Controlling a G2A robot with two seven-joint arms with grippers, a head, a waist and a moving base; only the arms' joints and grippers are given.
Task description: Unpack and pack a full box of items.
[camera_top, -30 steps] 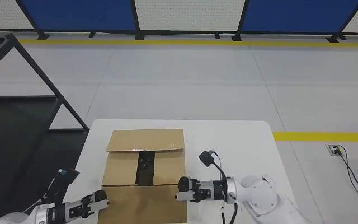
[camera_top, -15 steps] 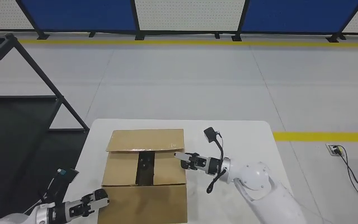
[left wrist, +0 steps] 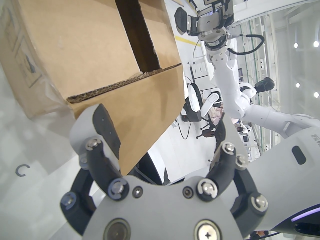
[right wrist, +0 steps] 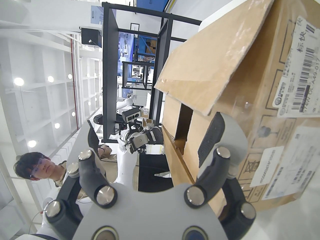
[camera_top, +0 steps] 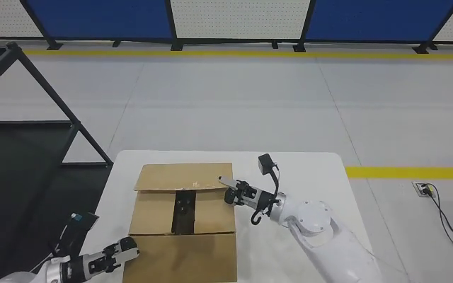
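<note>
Cardboard box (camera_top: 184, 212) on surface (camera_top: 304, 170), one flap corner just ahead of spread right tool (right wrist: 155, 126), another between spread left tool (left wrist: 161, 116) fingers (left wrist: 105, 123)

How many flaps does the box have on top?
4. The far flap is lifted, the near flap is folded outward, and the left inner flap and right inner flap lie flat with a dark gap between them.

The right gripper (right wrist: 155, 126) had its black-padded fingers (right wrist: 212, 136) spread wide, one just beside the upper edge of the brown cardboard box (right wrist: 250, 101). One long top flap (right wrist: 215, 58) stood tilted upward over a dark gap (right wrist: 183, 123). White printed labels (right wrist: 297, 83) covered the box's side. The left gripper (right wrist: 140, 141) sat at the near left corner of the box.
</note>
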